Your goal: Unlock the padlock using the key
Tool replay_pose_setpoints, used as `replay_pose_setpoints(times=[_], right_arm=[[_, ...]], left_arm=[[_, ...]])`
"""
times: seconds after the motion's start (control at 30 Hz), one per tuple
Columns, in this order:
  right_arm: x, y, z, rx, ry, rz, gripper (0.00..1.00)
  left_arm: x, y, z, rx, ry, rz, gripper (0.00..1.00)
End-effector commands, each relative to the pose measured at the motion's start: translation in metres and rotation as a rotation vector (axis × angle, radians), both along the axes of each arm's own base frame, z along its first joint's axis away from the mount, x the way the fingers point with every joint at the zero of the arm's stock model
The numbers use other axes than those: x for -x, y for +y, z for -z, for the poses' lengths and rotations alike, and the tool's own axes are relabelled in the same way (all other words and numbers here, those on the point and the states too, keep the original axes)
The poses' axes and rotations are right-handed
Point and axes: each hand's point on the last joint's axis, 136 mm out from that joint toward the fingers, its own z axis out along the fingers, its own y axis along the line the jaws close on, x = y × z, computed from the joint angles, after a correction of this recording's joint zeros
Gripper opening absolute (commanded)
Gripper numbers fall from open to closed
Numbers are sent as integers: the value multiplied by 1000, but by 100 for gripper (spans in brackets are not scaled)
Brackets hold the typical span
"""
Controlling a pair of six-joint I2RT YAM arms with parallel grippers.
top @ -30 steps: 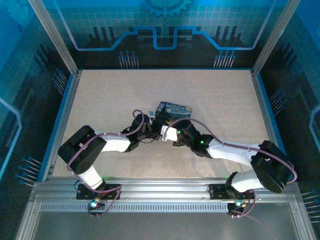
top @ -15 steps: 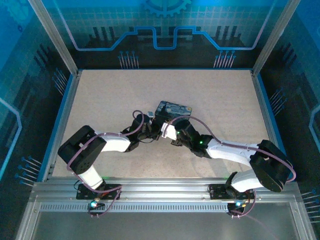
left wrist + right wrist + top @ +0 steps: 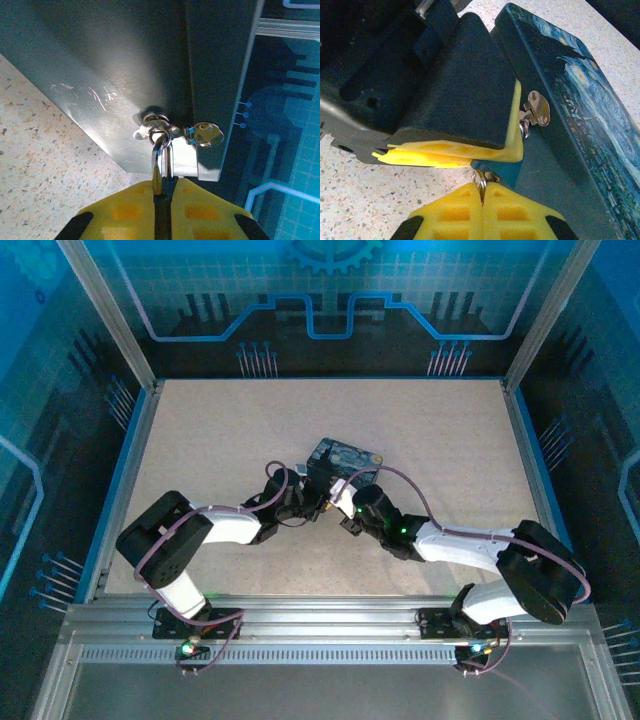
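My left pincer [image 3: 162,189] clamps the tiny bluish silver-shackled padlock [image 3: 154,157]. My right pincer [image 3: 482,194] pinches the thin metal key [image 3: 481,183], seemingly seated. Next, a careful twist.

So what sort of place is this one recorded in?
Probably an enclosed robot test cell in a lab: a speckled tabletop framed by aluminium rails, blue circuit-pattern panels walling it in, and two arms bolted at the near edge.

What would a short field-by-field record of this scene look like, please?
table: speckled, light
tin: swirly painted lid, clasp toward both tools
padlock: silvery shackle looped through the clasp
left tool: shut on the padlock
right tool: shut on a thin metal piece, probably the key
lock state: cannot tell
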Motion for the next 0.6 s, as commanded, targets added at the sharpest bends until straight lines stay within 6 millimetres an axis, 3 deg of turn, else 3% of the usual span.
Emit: replay_pose_setpoints(times=[0.0,0.33,0.57], right_arm=[[1,-15,21,6,49,74,0],[7,-18,50,-48,144,83,0],[11,-21,63,-101,191,102,0]], left_arm=[[3,-10,-9,17,-26,37,0],[6,0,10,-84,-30,36,24],[12,19,18,-176,-23,24,42]])
